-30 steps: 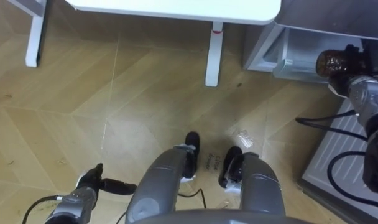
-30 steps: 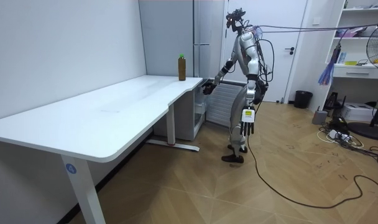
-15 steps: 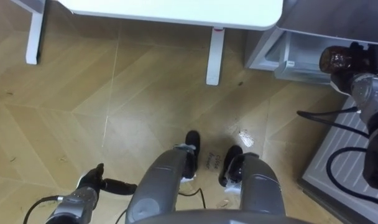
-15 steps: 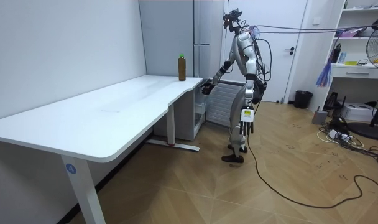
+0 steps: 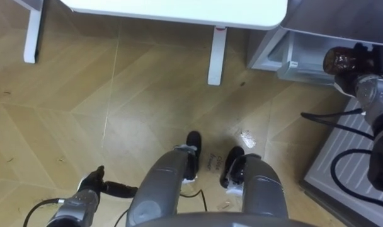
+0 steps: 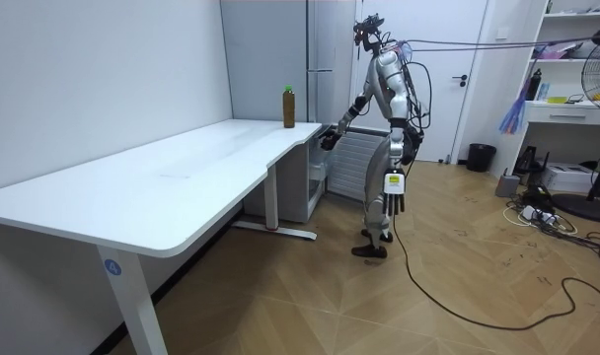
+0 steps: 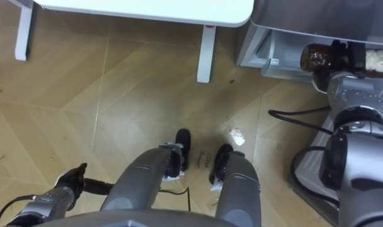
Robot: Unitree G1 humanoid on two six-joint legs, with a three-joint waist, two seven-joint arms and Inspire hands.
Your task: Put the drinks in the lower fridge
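My right hand (image 5: 360, 54) is shut on a dark brown drink bottle (image 5: 338, 61), held at the open lower fridge compartment (image 5: 300, 55); the same bottle (image 7: 316, 57) sits in the same hand (image 7: 344, 54) in the right eye view. In the room view this hand (image 6: 329, 139) reaches toward the grey fridge (image 6: 322, 59). A second brown bottle with a green cap (image 6: 289, 106) stands on the white desk (image 6: 182, 168) at its far end, beside the fridge. My left hand (image 5: 95, 184) hangs by my left side with relaxed fingers, holding nothing.
I stand on the wooden floor between the desk's end and the fridge. The open fridge door (image 5: 344, 157) with white ribs lies at my right. A white desk leg (image 5: 216, 58) stands ahead. A small crumpled white scrap (image 5: 247, 139) lies by my feet.
The eye view has shifted a little. The right hand keeps the bottle at the open lower fridge, and the left hand hangs as before.
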